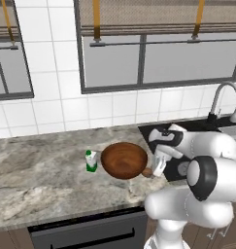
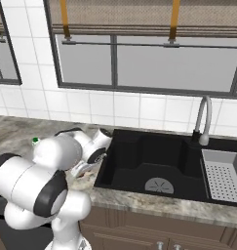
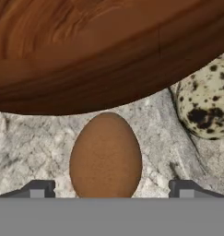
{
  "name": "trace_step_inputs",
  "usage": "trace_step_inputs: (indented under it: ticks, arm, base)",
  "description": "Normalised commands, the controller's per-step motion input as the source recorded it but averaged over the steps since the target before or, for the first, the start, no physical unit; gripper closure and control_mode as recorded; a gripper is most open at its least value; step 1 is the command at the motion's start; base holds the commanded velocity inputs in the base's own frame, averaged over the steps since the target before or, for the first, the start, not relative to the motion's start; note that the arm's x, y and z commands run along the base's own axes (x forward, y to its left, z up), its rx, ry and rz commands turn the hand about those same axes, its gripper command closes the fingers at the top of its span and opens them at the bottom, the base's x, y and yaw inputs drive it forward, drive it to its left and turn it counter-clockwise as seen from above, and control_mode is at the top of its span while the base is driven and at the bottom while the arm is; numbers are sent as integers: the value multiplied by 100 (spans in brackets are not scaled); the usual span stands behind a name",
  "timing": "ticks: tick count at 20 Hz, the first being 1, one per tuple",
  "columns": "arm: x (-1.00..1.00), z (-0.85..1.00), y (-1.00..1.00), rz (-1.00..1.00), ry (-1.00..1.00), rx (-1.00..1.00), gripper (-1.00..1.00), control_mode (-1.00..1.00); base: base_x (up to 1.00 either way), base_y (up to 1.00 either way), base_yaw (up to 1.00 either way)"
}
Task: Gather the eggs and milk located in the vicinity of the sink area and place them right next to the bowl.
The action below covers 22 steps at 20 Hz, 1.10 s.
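The wide brown wooden bowl [image 1: 123, 160] stands on the marble counter. The white and green milk carton [image 1: 91, 161] is upright just left of it. A brown egg [image 3: 105, 154] lies on the counter right against the bowl's [image 3: 99, 55] curved side, on the sink side [image 1: 147, 171]. My gripper [image 3: 111, 190] hangs over this egg, open, one fingertip [image 3: 37, 189] on each side with a gap to the shell. In the left base view the gripper [image 1: 157, 171] points down at the bowl's right edge.
A speckled pale egg [image 3: 205, 99] lies by the bowl beyond the brown one. The black sink [image 2: 154, 163] starts just right of the bowl, with a silver faucet [image 2: 203, 122] and a grey perforated tray [image 2: 225, 176]. Tiled wall and windows stand behind the counter.
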Motion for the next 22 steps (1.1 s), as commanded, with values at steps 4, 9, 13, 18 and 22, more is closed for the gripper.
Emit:
trace_step_inputs:
  ticks: [4, 9, 13, 18, 22]
  arm:
    - [-21, 9, -51, -7, 0, 0, -100, -100]
    - [-25, 58, -10, -6, 0, -1, -100, -100]
    - [-36, 80, 0, -10, 0, -6, -100, -100]
    - [-56, 63, 9, -13, 0, -12, -100, -100]
    - [-49, 23, 17, -27, 5, -19, -100, -100]
  base:
    - [0, 0, 0]
    - [0, 0, 0]
    - [0, 0, 0]
    - [0, 0, 0]
    - [0, 0, 0]
